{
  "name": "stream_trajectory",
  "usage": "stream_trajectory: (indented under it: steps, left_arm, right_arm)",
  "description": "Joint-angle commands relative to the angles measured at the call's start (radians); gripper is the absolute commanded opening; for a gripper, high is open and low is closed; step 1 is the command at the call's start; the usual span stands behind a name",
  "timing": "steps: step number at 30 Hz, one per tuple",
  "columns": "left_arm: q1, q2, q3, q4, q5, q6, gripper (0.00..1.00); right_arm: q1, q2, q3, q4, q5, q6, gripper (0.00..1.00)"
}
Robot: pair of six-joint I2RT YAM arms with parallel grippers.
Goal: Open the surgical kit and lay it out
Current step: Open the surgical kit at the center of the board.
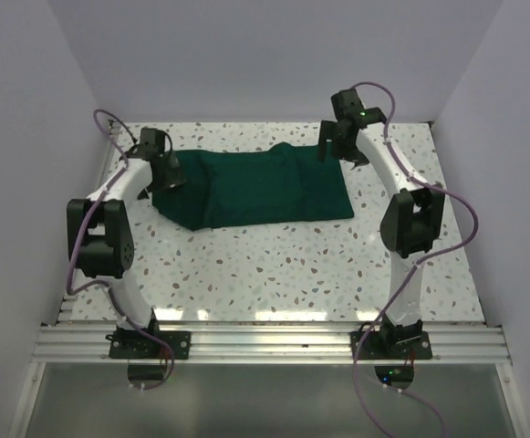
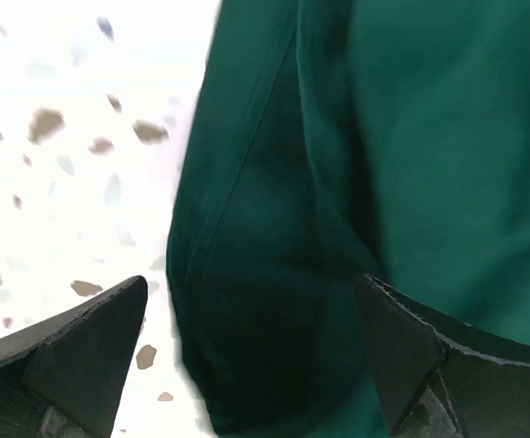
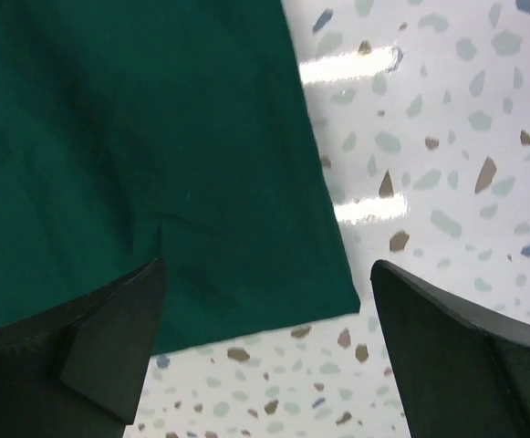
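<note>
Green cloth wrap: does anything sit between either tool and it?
Nothing visible does. The left tool hangs open over the left edge of the green cloth wrap, the right tool open over its right edge; only speckled table surrounds it.

The table (image 1: pixel 274 274) has a white top with small speckles in brown, grey and blue; pale walls stand at its left, right and far sides; a dark green cloth wrap (image 1: pixel 255 187) lies on the far half, spread wide from left to right; its left edge is opened out; its near right corner lies flat.
</note>
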Motion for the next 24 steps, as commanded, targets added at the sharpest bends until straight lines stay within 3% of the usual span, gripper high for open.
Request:
stream_trajectory:
  steps: [1,7,16,24]
  left_arm:
    - [-0.001,-0.132,0.094,0.032,-0.048,0.002,1.00]
    - [-0.003,-0.285,0.022,-0.005,-0.047,-0.041,0.99]
    - [-0.101,-0.522,-0.247,-0.051,-0.059,-0.084,1.00]
    - [-0.166,-0.577,-0.267,-0.139,-0.097,-0.103,1.00]
  right_arm:
    - [-0.096,0.113,0.122,0.071,-0.134,0.034,0.99]
    - [-0.125,0.355,0.321,0.127,-0.252,0.003,0.96]
    - [-0.138,0.410,0.306,0.411,-0.340,0.052,0.95]
    - [-0.138,0.489,0.371,0.463,-0.346,0.091,0.92]
